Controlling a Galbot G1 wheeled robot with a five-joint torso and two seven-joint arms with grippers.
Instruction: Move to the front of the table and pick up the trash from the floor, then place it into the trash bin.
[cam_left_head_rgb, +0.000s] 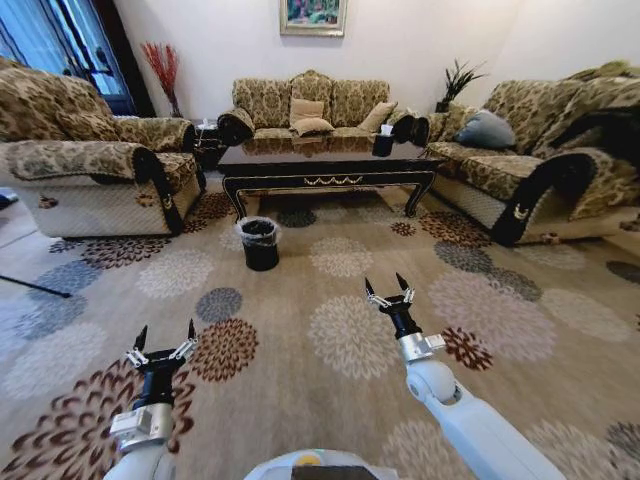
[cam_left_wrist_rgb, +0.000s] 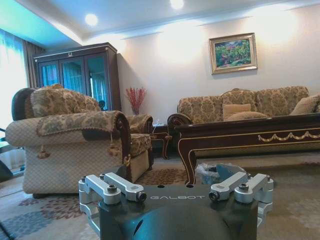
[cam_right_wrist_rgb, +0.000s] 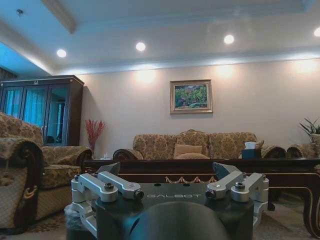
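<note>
The table (cam_left_head_rgb: 330, 178), long and dark with gold scrollwork on its front edge, stands across the room in the head view, and appears too in the left wrist view (cam_left_wrist_rgb: 260, 136) and the right wrist view (cam_right_wrist_rgb: 200, 169). The trash bin (cam_left_head_rgb: 260, 243), black with a grey liner, sits on the carpet just in front of the table's left end; its liner (cam_left_wrist_rgb: 214, 172) peeks over my left hand. I cannot make out the trash on the patterned carpet. My left gripper (cam_left_head_rgb: 165, 338) is open low on the left. My right gripper (cam_left_head_rgb: 388, 288) is open, held slightly farther forward; both are empty.
Floral sofas ring the table: one on the left (cam_left_head_rgb: 90, 170), one behind (cam_left_head_rgb: 310, 105), one on the right (cam_left_head_rgb: 540, 150). A black tissue box (cam_left_head_rgb: 383, 144) stands on the table. Flower-patterned carpet (cam_left_head_rgb: 340, 330) stretches between me and the bin.
</note>
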